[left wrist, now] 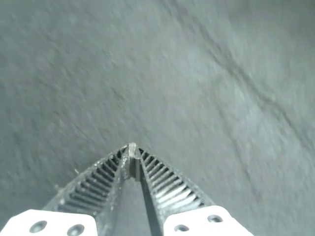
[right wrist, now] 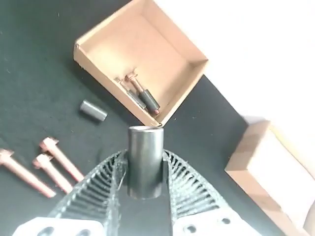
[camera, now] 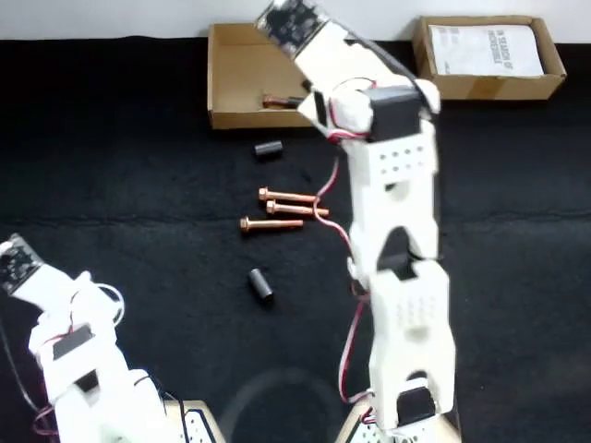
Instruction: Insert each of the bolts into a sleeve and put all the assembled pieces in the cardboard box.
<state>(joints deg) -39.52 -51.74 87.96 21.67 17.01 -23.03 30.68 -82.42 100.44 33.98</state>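
Where the high view looks down on the black tabletop (camera: 111, 138), the right arm (camera: 397, 231) runs up the middle from the near edge to the cardboard box (camera: 242, 65) at the far side. Its upper links cover the box's corner on that side and part of its inside, and an assembled piece (camera: 277, 100), a bolt in a sleeve, lies on the box floor just beside the arm. A loose sleeve (camera: 268, 148) lies just in front of the box. Three bolts (camera: 291, 209) lie side by side between it and a second loose sleeve (camera: 260, 284), which lies nearer the arm bases. The arm's red and white cable (camera: 325, 189) hangs across the bolt ends nearest the arm. A second box (camera: 489, 89) holding a printed sheet (camera: 488, 48) stands at the far corner on the other side of the arm. The left arm (camera: 74, 351) sits at the near corner, well apart from all the parts. From the left wrist, the left claw (left wrist: 131, 151) is pressed together, its ribbed fingers meeting at the tips over the black cloth. From the right wrist, the right claw (right wrist: 145, 156) pinches a held sleeve (right wrist: 145, 140), a dark tube standing upright between the fingers with its open end toward the camera. Beyond it the cardboard box shows the assembled piece against the wall nearest the claw, with another bolt-like shape beside it that I cannot make out. The loose sleeve lies just outside that wall, and the three bolts lie off to one side on the cloth. The upright tube hides the strip of tabletop in front of the box's nearest corner.
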